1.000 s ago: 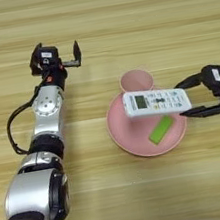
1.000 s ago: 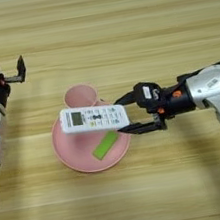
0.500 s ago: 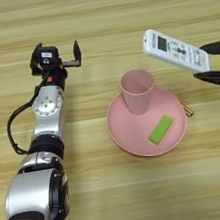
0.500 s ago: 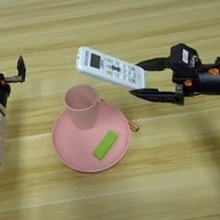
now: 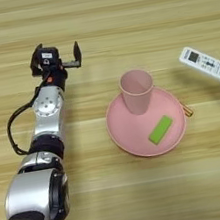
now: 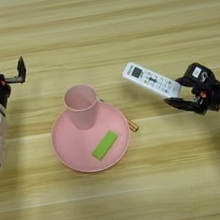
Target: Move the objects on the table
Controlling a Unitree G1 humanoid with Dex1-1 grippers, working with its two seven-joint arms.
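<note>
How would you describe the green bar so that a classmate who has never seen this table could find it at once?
Start at the round pink plate near the middle of the table. A pink cup stands on its far side; the green bar lies flat on its near right part. It is the only green thing there.

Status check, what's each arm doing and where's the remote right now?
Right gripper shut on the remote, carried right of the plate. Left gripper open, parked far left. Cup and green bar on plate. Nothing in the way.
</note>
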